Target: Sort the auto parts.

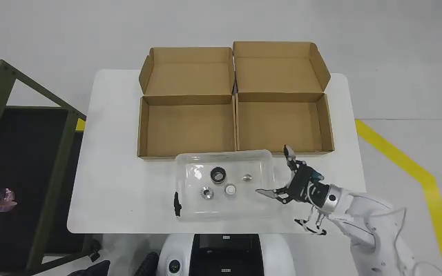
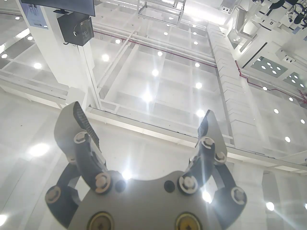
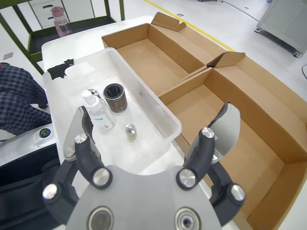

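Overhead, right pincer (image 1: 273, 170) gapes by tray (image 1: 221, 153); left pincer (image 2: 142, 108) gapes at ceiling (image 2: 153, 48).

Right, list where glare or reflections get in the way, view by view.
Left wrist view: ceiling lamps flare in streaks over the left gripper. Right wrist view: only a light sheen on the clear bin wall. Top view: even light, faint glints on the bin.

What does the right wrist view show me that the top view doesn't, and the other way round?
Right wrist view: the parts seen from the side, so the clear bottle shows its white cap and the upright dark bearing shows its wall.
Top view: the full outline of the white table and both box lids laid back.
Shared: the clear bin, the two cardboard boxes and the open right gripper.
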Controlling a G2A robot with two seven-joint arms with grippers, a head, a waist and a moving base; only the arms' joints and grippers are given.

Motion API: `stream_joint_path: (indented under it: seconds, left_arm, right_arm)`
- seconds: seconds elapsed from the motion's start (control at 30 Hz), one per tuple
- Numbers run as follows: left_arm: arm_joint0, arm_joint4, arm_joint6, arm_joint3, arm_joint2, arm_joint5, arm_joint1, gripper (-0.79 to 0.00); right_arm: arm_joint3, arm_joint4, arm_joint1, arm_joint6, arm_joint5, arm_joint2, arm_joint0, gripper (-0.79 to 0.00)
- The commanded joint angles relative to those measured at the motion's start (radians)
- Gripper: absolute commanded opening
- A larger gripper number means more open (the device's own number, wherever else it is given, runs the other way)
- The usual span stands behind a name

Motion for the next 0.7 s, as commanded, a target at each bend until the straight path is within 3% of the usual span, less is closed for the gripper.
stream_joint_path:
  seconds: [0.0, 0.67]
  left_arm:
    - [0.000, 0.000, 0.000, 0.000, 0.000, 0.000, 0.000, 0.000]
    - [0.000, 0.000, 0.000, 0.000, 0.000, 0.000, 0.000, 0.000]
  right_arm:
    - [-0.008, -0.006, 0.001, 0.030, -0.009, -0.028, 0.010, 0.000]
    - [0.052, -0.062, 0.002, 0.196, -0.009, -0.311, 0.147, 0.000]
